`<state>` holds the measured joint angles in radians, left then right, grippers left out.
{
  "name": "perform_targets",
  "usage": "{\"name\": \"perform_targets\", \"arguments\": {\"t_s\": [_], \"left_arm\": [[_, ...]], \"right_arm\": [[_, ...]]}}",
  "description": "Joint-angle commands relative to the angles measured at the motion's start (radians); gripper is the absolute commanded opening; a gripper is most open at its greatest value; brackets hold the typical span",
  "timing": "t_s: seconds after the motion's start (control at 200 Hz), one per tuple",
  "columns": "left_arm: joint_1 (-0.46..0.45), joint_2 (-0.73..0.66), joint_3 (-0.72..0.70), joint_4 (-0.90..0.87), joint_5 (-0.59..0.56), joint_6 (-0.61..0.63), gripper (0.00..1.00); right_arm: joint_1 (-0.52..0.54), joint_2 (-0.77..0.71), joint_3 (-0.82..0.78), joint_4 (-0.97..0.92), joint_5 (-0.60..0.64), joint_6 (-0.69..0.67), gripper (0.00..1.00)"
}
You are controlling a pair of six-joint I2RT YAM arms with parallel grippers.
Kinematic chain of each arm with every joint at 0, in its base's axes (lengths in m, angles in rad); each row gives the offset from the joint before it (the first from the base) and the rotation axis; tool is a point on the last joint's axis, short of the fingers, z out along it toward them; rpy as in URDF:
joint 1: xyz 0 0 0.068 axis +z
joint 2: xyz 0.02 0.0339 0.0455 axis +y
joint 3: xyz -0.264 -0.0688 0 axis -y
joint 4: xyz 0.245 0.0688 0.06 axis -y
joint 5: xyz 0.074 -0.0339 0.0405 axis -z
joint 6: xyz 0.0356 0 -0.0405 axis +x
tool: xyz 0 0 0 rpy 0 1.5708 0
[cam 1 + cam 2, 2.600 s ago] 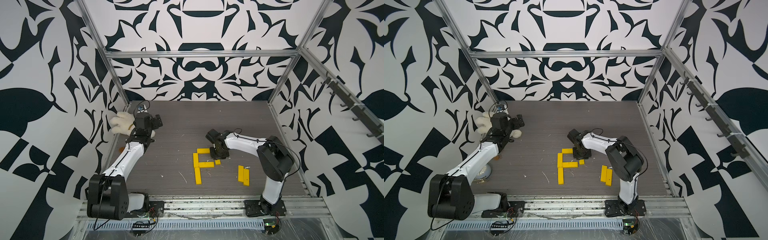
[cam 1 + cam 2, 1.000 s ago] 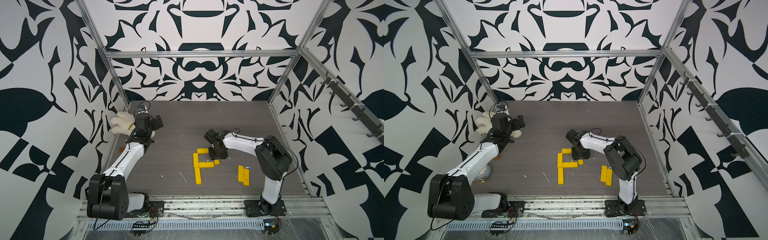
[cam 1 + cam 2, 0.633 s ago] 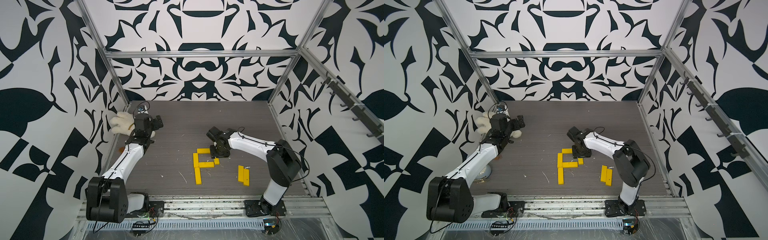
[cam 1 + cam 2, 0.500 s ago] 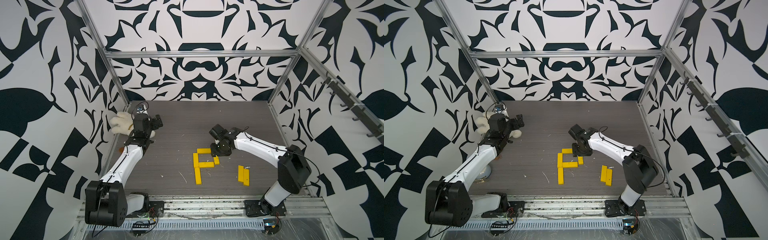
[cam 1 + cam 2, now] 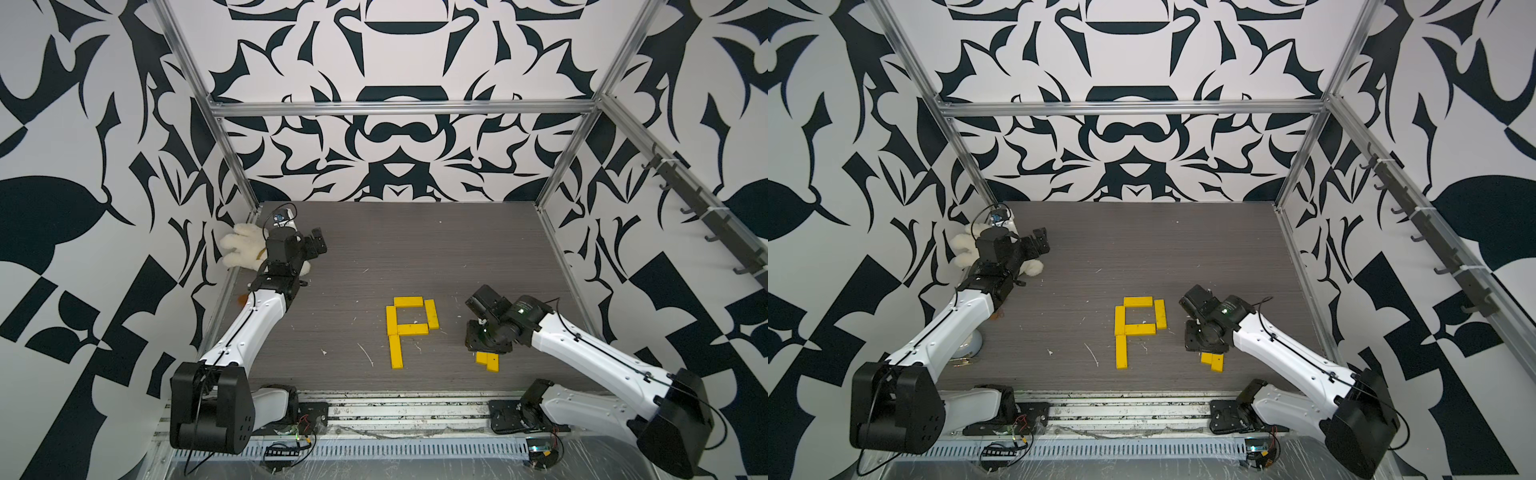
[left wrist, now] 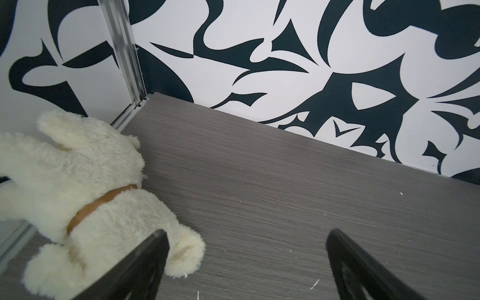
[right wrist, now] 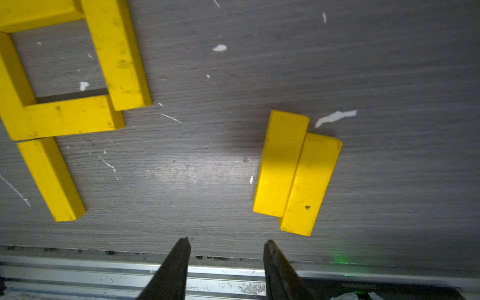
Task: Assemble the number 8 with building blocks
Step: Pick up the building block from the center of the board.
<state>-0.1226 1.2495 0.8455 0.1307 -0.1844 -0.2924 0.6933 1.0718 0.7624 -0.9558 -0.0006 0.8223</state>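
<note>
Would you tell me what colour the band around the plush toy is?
Tan-brown; the band on the plush toy shows best in the left wrist view.

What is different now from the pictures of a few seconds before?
The right tool let go of the upper right bar, which now lies free, and moved toward the front, to the two spare bars. The left tool stayed open beside the plush toy; the other bars kept their places.

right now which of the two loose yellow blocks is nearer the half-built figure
The loose block whose end sits farther back from the front rail; its twin lies against it on the side away from the figure.
</note>
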Motion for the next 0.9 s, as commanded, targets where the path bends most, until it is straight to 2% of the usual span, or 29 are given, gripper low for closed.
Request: {"name": "perform_targets", "arguments": {"t_s": [0.0, 0.305, 0.49, 0.745, 0.895], "left_arm": [[0.003, -0.037, -0.001, 0.005, 0.021, -0.017, 0.99], [0.001, -0.081, 0.013, -0.024, 0.022, -0.024, 0.99], [0.002, -0.071, 0.029, -0.036, 0.030, -0.025, 0.99], [0.002, -0.071, 0.027, -0.036, 0.023, -0.022, 0.99], [0.003, -0.069, 0.026, -0.034, 0.015, -0.018, 0.99]], "right_arm": [[-0.001, -0.042, -0.070, -0.003, 0.027, 0.105, 0.48], [0.000, -0.005, -0.186, 0.108, 0.074, 0.201, 0.49], [-0.005, 0.018, -0.185, 0.180, 0.105, 0.179, 0.48], [-0.028, 0.140, -0.149, 0.191, 0.099, 0.131, 0.48], [-0.050, 0.133, -0.171, 0.214, 0.102, 0.122, 0.47]]}}
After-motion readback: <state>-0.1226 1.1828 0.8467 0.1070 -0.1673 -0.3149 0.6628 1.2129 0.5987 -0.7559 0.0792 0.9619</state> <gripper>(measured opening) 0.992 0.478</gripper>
